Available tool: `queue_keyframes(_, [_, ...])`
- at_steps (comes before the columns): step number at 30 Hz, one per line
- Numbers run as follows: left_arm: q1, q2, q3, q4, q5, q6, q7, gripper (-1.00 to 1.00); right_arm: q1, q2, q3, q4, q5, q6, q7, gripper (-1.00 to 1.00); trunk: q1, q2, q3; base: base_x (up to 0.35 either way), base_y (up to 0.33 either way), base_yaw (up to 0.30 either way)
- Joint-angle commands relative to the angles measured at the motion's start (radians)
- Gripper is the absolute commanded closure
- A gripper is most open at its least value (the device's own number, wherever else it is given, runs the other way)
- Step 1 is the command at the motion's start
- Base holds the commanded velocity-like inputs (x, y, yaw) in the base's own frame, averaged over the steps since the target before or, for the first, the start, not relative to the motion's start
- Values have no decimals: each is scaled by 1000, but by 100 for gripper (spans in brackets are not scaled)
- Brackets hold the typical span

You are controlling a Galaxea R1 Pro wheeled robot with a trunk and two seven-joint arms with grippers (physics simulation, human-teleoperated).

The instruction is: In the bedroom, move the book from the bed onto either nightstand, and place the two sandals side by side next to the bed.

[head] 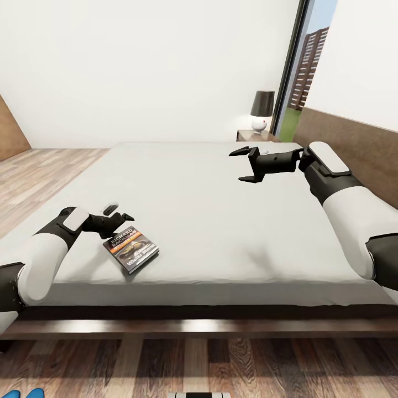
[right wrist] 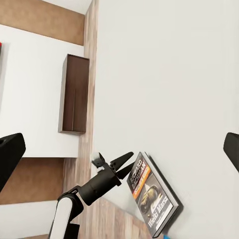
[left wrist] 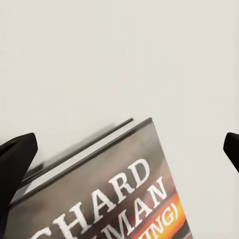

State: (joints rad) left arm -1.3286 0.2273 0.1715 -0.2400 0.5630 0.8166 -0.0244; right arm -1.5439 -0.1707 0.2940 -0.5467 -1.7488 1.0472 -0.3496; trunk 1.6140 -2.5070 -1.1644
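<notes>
**Book on bed, both end effectors open**

One bed (head: 221, 210), off-white mattress, dark wood frame, is taking up most of the room; wood floor, white walls. One nightstand (head: 251, 134) is standing at the far corner w/ one lamp (head: 262, 110) on it. One book (head: 131, 250) is lying flat near the bed's front-left edge. Left end effector (head: 119, 214) is hovering just beside the book, jaws apart, empty. Right end effector (head: 242, 165) is hanging over the mattress, open, empty. Two blue sandals (head: 22, 394) are showing on the floor.

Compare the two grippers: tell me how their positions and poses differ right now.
The left gripper sits low, right at the book near the bed's foot edge; the right gripper hangs higher over bare mattress, far from the book. Both are open and hold nothing.
</notes>
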Motion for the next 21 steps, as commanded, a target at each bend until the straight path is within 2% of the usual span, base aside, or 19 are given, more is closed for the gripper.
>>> queue_keyframes(1, [0,0,2,1,-13,7,1,-100,-1,-1,5,-1,-9,0,-6,-100,0,0,-1,0,0,0])
queue_keyframes(14, [0,-2,1,1,-13,7,1,-100,-1,-1,5,-1,-8,0,-6,-100,0,0,-1,0,-2,0])
queue_keyframes(21, [0,-2,0,1,-13,7,1,-100,-1,-1,5,-1,-8,0,-6,-100,0,0,-1,0,-69,0])
